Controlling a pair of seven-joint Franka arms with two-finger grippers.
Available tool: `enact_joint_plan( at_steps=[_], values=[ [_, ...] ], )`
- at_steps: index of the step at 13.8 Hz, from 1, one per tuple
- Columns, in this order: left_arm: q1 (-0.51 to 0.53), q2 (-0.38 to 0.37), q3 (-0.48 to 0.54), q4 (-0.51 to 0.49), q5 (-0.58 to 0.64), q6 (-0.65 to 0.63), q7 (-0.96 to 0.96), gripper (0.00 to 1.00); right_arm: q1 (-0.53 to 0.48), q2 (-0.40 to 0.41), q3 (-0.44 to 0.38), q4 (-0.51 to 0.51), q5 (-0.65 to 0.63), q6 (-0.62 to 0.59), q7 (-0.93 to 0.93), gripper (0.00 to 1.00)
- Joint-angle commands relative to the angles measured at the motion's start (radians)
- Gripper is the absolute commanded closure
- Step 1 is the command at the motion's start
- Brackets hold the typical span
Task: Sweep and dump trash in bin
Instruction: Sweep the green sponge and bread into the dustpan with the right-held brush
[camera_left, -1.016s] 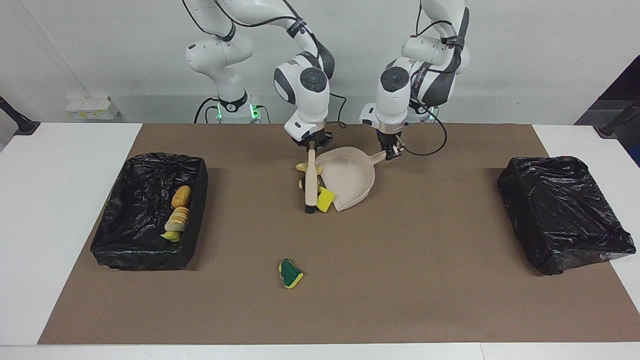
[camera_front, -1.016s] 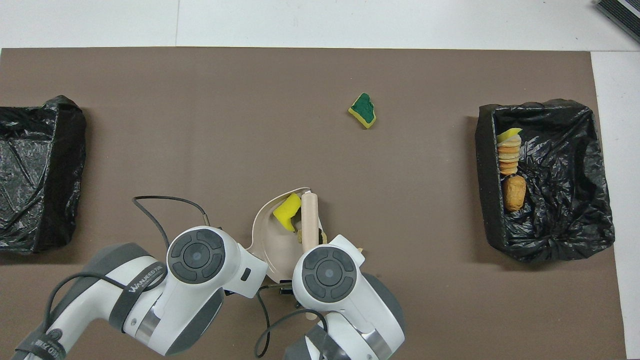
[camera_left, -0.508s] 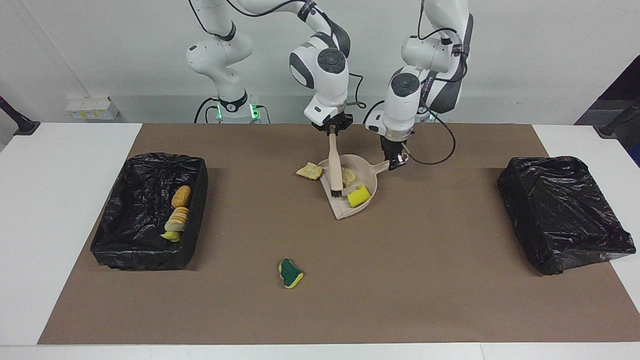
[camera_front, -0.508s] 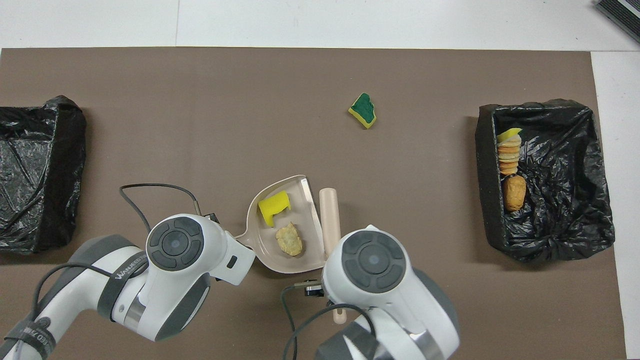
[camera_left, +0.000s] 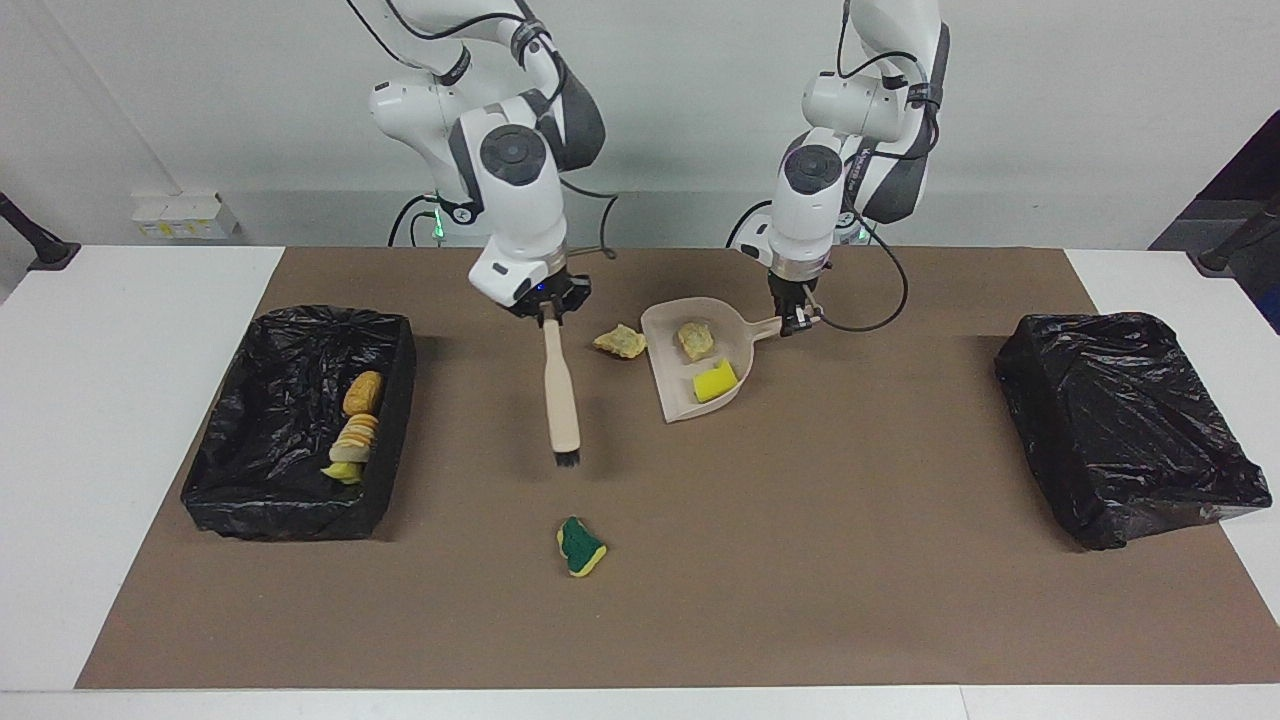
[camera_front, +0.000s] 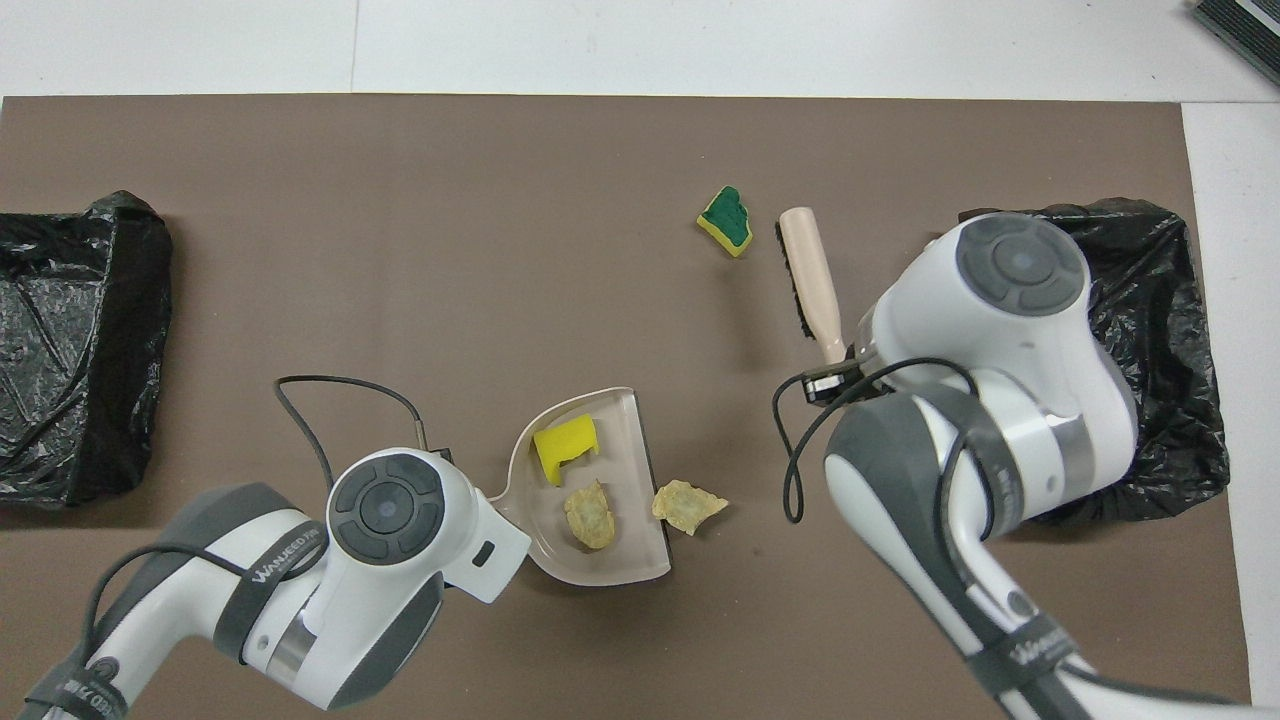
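My left gripper (camera_left: 797, 322) is shut on the handle of the beige dustpan (camera_left: 668, 385), which also shows in the overhead view (camera_front: 620, 570). A yellow sponge bit (camera_left: 715, 381) (camera_front: 565, 445) and a tan lump (camera_left: 695, 338) (camera_front: 590, 512) lie in the pan. Another tan scrap (camera_left: 620, 342) (camera_front: 688, 505) lies on the mat beside the pan's mouth. My right gripper (camera_left: 545, 312) is shut on the beige brush (camera_left: 560, 395) (camera_front: 810, 275), held over the mat. Its bristles are close to a yellow-and-green sponge piece (camera_left: 580, 546) (camera_front: 727, 220).
An open black-lined bin (camera_left: 290, 500) at the right arm's end holds an orange-brown lump (camera_left: 362, 392) and pale stacked scraps (camera_left: 355, 438); my right arm covers part of it from above (camera_front: 1160, 300). A bin (camera_left: 1130, 420) (camera_front: 70, 330) covered with black plastic stands at the left arm's end.
My right arm has lifted the brush out of the dustpan and swung it toward the right arm's end, close to the yellow-and-green sponge piece. The pan shifted only slightly.
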Motion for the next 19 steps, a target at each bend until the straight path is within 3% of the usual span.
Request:
enact_joint_plan(
  at_steps=[1,4,8,11,16,19],
  values=[
    [-0.048,-0.043,0.006,-0.025,0.014,-0.021,-0.107,1.00,-0.040,0.192,0.016,0.235,-0.061,-0.026,-0.071,1.00],
    [-0.064,-0.052,0.005,-0.025,0.014,-0.055,-0.161,1.00,-0.029,0.376,0.018,0.383,-0.109,-0.002,-0.072,1.00],
    [-0.077,-0.059,0.006,-0.036,0.014,-0.053,-0.181,1.00,0.031,0.397,0.026,0.374,-0.130,0.012,-0.105,1.00],
    [-0.075,-0.059,0.006,-0.036,0.014,-0.056,-0.180,1.00,0.066,0.323,0.048,0.234,-0.129,0.007,-0.114,1.00],
    [-0.063,-0.043,0.006,-0.046,0.012,-0.047,-0.302,1.00,0.121,0.132,0.107,-0.087,-0.097,0.006,-0.125,1.00],
    [0.001,-0.027,0.008,-0.045,0.012,-0.033,-0.313,1.00,0.170,0.037,0.122,-0.215,-0.045,0.000,-0.137,1.00]
  ],
)
